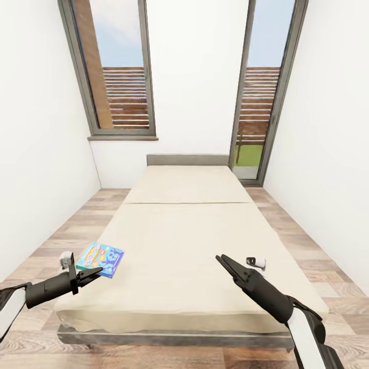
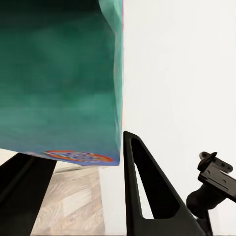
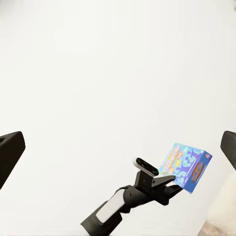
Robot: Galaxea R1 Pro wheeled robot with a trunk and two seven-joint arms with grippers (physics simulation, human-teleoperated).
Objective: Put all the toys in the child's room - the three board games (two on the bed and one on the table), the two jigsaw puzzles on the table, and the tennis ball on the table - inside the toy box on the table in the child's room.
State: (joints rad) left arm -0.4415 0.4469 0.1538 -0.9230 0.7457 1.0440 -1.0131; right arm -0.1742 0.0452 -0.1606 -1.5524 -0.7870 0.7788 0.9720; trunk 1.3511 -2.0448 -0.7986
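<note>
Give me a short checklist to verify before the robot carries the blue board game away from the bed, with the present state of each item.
1. Left end effector shut on the small blue board game: ok, the box is pinched at its near edge and lifted.
2. Game clear of the bed: ok, the right wrist view shows it held in the air.
3. Grip secure for travel: cannot tell, only one edge is held and the box tilts.
4. Right end effector free: ok, open and holding nothing.
5. Other board games off the bed: ok, the mattress shows none.
6. Toy box position known: cannot tell from these pictures.
</note>
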